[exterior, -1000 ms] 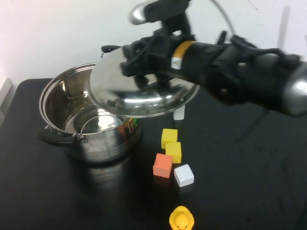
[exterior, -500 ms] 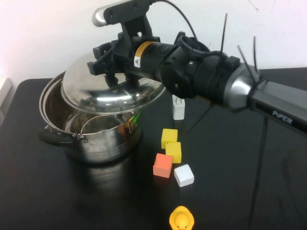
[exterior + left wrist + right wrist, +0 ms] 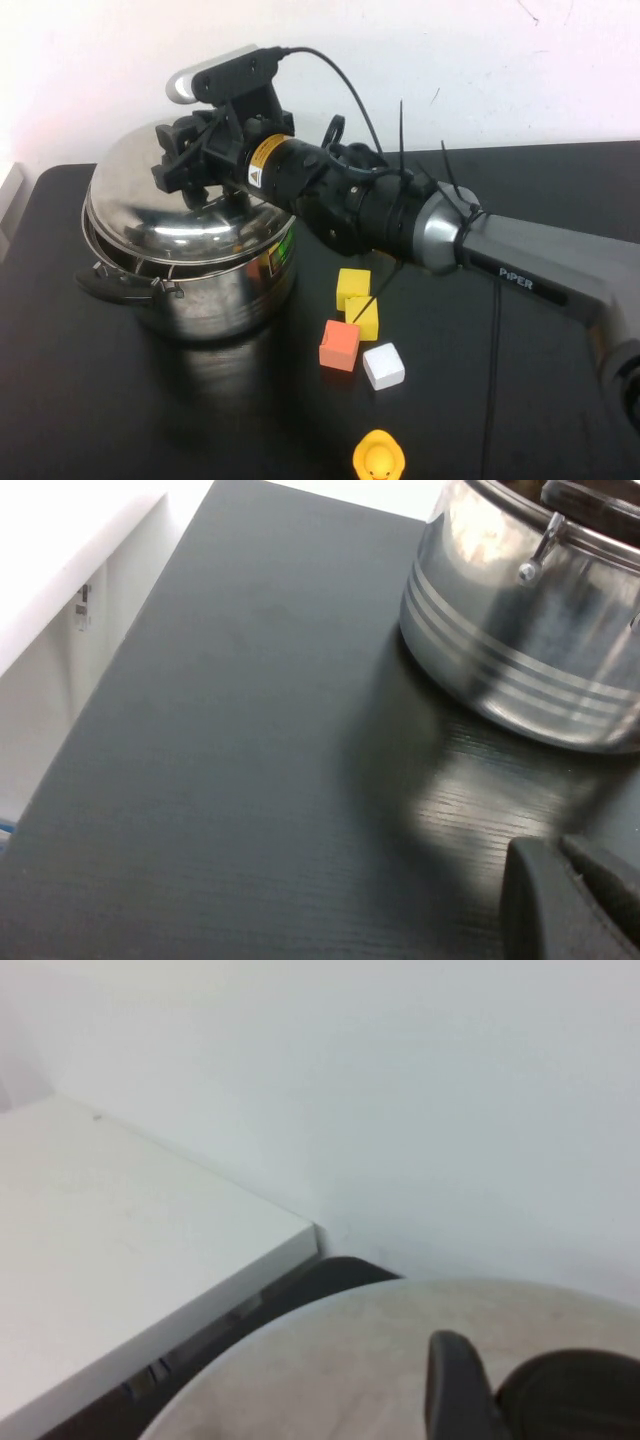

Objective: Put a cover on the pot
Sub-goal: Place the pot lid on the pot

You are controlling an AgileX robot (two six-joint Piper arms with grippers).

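The right hand [image 3: 195, 185] is positioned over the middle of the lid [image 3: 175, 215], closed on the lid's black knob. The knob itself is hidden by the hand in the high view; a dark rounded shape at the edge of the right wrist view is probably the knob. The lid rests on, or just above, the rim of the pot [image 3: 215, 295] and looks slightly tilted, with its near edge inside the rim line. Full seating cannot be confirmed.

The pot stands on the left rear part of the black tabletop [image 3: 120, 420], directly below the right hand. One black side handle [image 3: 115, 285] faces the near left.

Handling judgement: the pot is rigid polished steel, likely heavy and stable enough to stay put under a lid. Its wall is slippery; the side handles are the correct places to take hold. The lid is stiff and smooth; the knob is its only secure grip point.

The left hand [image 3: 575, 905] is not visible in the high view. In the left wrist view, only a dark part of it appears, low over the tabletop beside the pot's wall. Its opening cannot be determined.

Two yellow blocks [image 3: 355, 300], an orange block [image 3: 339, 345], a white block [image 3: 383, 365] and a yellow duck [image 3: 378, 458] lie right of the pot, apart from it.
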